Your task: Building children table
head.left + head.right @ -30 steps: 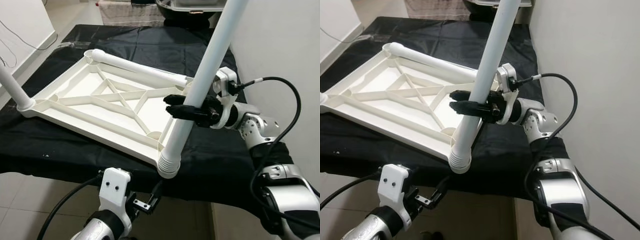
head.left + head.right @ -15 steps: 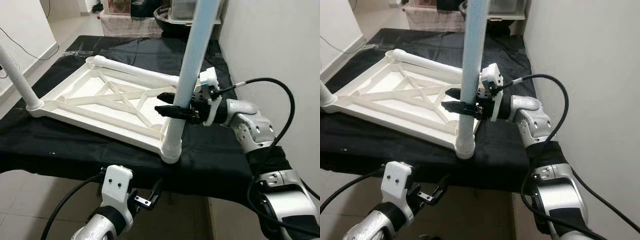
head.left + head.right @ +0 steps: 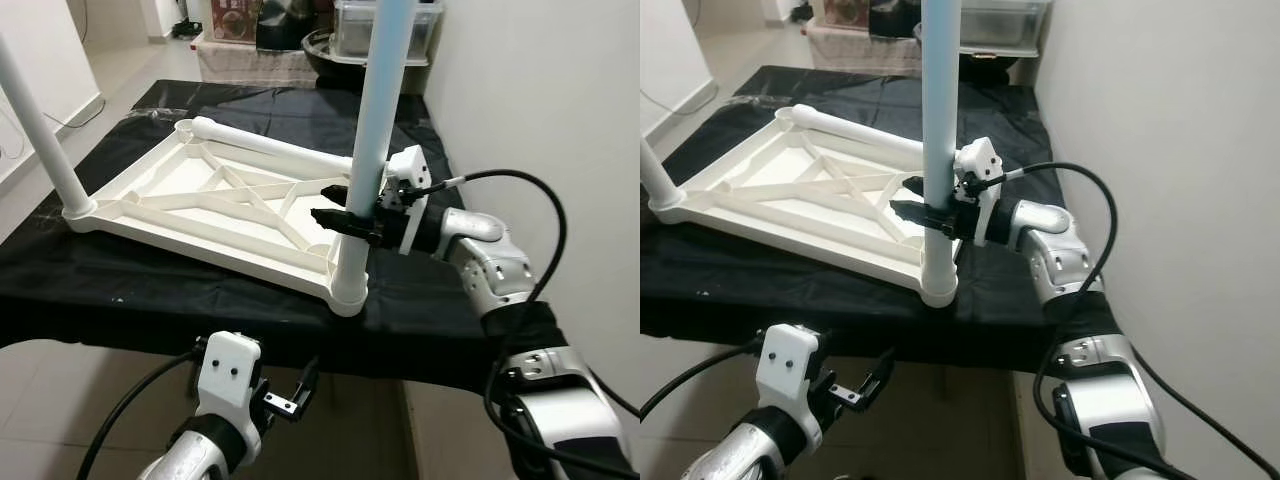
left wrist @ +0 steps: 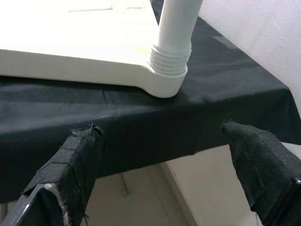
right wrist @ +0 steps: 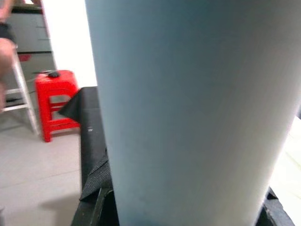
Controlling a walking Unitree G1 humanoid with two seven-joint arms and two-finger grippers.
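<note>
A white plastic tabletop (image 3: 170,205) lies upside down on a black cloth. My right gripper (image 3: 336,214) is shut on a white table leg (image 3: 372,110) that stands upright in the near right corner socket (image 3: 348,296). That leg's ribbed base (image 4: 171,59) sits in the corner socket in the left wrist view. Another leg (image 3: 38,130) stands upright in the near left corner, and a third leg (image 3: 265,148) lies along the far edge. My left gripper (image 3: 290,398) hangs open in front of the table's front edge, with its taped fingers (image 4: 77,162) apart.
A white wall (image 3: 540,90) runs close along the right side. Boxes and a dark tub (image 3: 330,40) stand beyond the black-covered table (image 3: 200,300). A red stool (image 5: 54,101) stands on the tiled floor in the right wrist view.
The right gripper swung the held leg from a tilt to upright and set its ribbed base down into the near right corner socket. The camera view shifted too.
</note>
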